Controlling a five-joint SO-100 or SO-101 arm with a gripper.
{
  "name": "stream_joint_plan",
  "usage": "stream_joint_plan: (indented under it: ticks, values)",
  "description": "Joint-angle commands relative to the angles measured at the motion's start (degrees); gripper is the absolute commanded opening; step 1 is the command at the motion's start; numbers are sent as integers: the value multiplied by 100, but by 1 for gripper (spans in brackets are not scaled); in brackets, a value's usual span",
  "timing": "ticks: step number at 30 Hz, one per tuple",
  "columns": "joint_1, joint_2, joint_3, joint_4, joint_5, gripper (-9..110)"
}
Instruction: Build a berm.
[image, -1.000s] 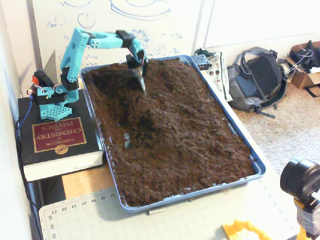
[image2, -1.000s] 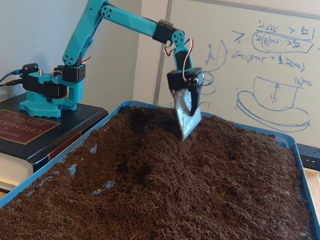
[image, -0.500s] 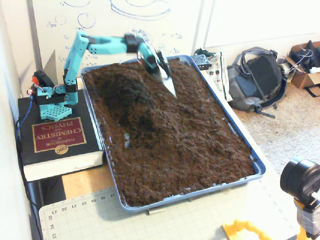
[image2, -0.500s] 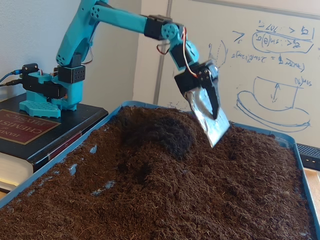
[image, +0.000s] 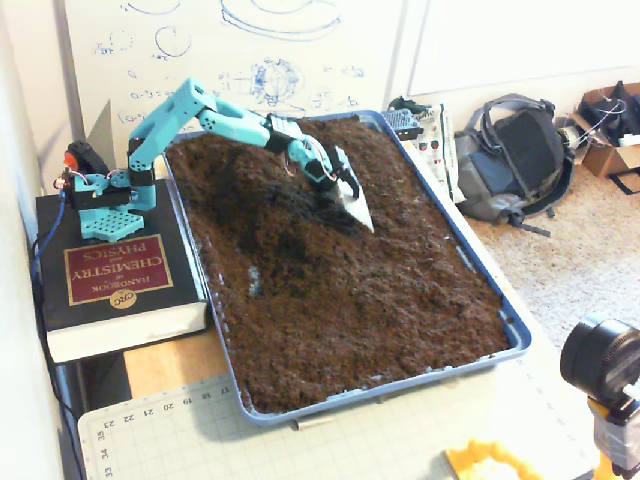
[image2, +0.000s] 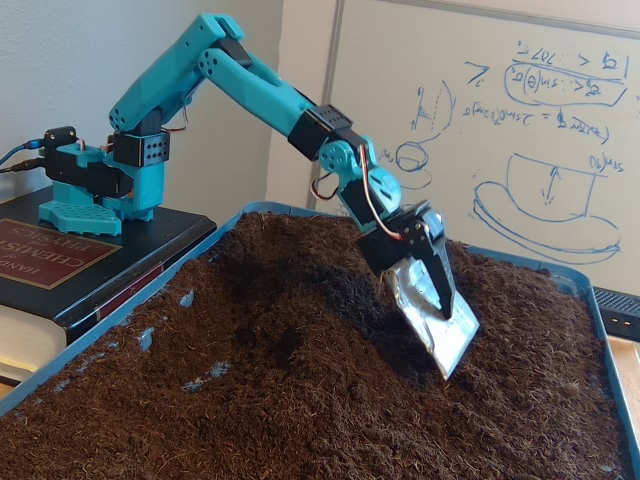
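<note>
The tool (image2: 447, 345), a silvery blade whose grip state I cannot tell, digs tip-down into the berm (image2: 300, 270) heaped at the blue tray's (image: 478, 268) far end. The arm's base stands on a chemistry handbook (image: 110, 275); whiteboard (image2: 530, 110) behind, backpack (image: 515, 160) on the floor.

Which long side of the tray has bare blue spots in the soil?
The tray side beside the book; soil hides the floor along the other.

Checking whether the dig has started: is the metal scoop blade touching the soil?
Touching. In a fixed view the scoop blade has its lower tip sunk into the soil, with no gap beneath it.
</note>
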Motion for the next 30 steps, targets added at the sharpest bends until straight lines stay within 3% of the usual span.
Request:
stream_joint_plan:
  ticks: [1, 15, 30]
  values:
    - [44, 62, -659, -272, -62, 1]
    - [70, -633, -527, -70, -44, 1]
    - [132, -545, -615, 2619, -53, 1]
